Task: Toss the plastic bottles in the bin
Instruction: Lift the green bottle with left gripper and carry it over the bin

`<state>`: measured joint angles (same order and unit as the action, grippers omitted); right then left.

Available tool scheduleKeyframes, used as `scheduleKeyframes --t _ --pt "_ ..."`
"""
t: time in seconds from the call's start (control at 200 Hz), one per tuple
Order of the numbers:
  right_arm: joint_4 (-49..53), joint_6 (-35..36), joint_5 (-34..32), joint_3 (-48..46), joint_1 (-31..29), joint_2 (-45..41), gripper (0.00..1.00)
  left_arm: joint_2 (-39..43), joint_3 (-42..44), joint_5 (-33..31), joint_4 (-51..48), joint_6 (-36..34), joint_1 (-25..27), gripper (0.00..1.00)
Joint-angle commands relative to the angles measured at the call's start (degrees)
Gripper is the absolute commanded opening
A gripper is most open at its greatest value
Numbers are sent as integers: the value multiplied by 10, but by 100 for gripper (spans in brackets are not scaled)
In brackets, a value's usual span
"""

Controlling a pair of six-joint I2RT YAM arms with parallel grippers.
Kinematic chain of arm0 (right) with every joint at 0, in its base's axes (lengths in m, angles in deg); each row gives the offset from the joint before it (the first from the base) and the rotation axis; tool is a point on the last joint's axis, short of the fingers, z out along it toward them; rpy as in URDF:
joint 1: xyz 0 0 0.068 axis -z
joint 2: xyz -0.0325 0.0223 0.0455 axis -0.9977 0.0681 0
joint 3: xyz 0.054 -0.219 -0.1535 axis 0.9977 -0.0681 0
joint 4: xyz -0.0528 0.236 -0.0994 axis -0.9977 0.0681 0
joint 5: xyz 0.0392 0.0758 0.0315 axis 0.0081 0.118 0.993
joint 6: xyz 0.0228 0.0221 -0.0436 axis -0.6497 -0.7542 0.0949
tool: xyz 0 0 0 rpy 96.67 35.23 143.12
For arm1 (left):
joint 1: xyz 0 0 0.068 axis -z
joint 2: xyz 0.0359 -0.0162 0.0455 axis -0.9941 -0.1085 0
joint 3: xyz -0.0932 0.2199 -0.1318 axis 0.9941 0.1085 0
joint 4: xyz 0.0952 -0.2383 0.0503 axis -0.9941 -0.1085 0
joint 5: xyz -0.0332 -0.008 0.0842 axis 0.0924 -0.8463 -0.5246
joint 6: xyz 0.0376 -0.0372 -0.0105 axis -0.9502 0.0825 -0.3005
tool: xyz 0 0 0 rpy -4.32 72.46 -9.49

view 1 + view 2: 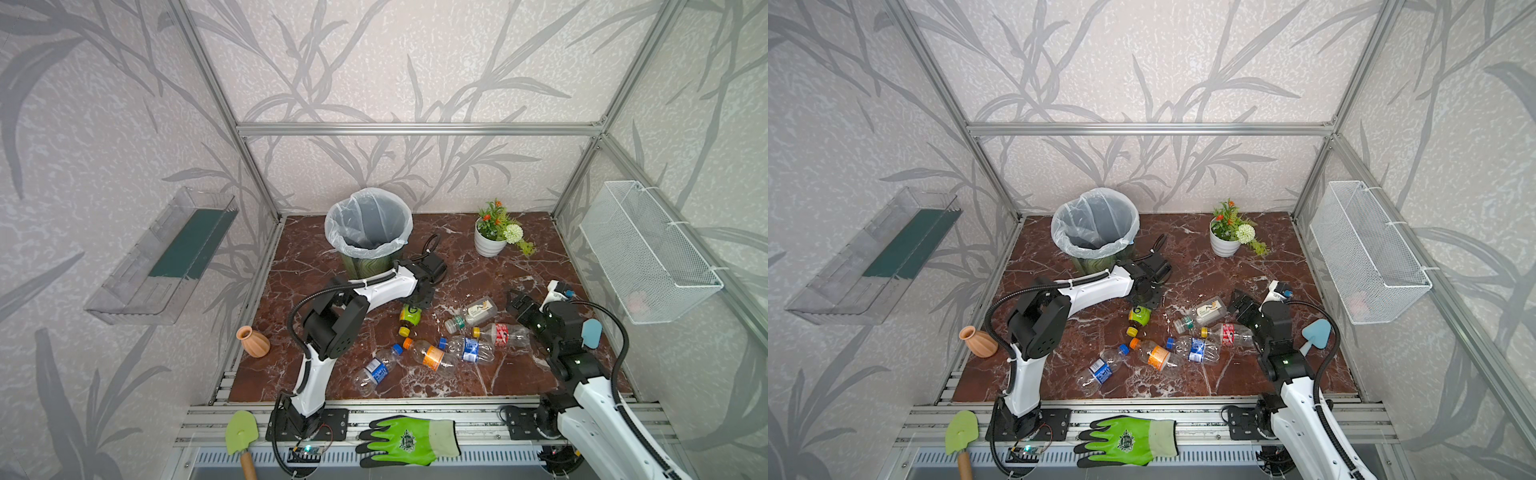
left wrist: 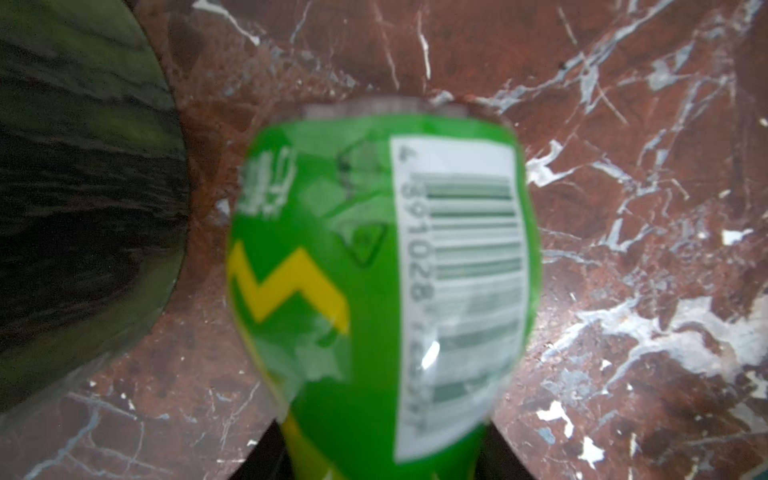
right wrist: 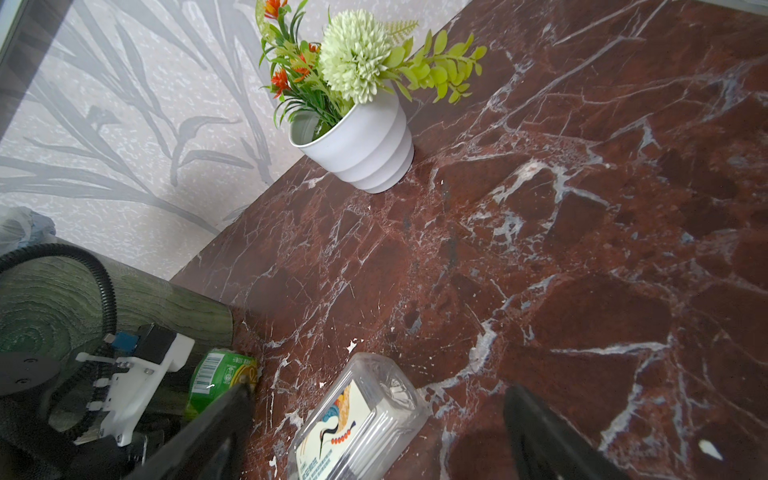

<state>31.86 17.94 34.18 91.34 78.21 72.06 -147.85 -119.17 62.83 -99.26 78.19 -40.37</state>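
Note:
My left gripper (image 1: 419, 300) is shut on the lime-green bottle (image 2: 374, 270), which lies on the marble floor with its yellow cap toward the front, right beside the bin (image 1: 365, 266). The bin is dark green with a white bag liner, and its wall (image 2: 83, 208) shows in the left wrist view. My right gripper (image 3: 380, 392) stands open just above a clear bottle with a white label (image 3: 357, 415). Several more clear bottles lie in the middle: a red-labelled bottle (image 1: 500, 332), a blue-labelled bottle (image 1: 469, 349), an orange-labelled bottle (image 1: 434, 355) and another blue-labelled bottle (image 1: 376, 370).
A white flower pot (image 1: 489, 243) stands at the back right and a terracotta vase (image 1: 253, 340) at the left edge. A wire basket (image 1: 648, 249) and a clear shelf (image 1: 166, 257) hang on the side walls. A green glove (image 1: 409, 440) and a trowel (image 1: 241, 432) lie on the front rail.

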Motion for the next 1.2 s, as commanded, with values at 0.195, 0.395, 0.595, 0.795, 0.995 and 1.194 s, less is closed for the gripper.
scheduleKeyframes --t 0.195,0.395,0.595,0.795,0.995,1.194 --pt "-3 -7 11 -6 4 -10 94 116 15 -16 40 -13 13 40" --pt "-12 -18 24 -6 4 -1 93 262 42 -47 110 -49 32 40" --pt "-34 -28 40 -2 4 14 92 429 90 -65 201 -128 43 41" --pt "-46 -26 59 11 4 36 90 611 136 -121 356 -298 54 39" --pt "-58 -31 74 24 4 56 87 689 167 -120 490 -446 58 38" --pt "-44 -30 82 42 4 58 86 625 142 -144 490 -423 14 39"
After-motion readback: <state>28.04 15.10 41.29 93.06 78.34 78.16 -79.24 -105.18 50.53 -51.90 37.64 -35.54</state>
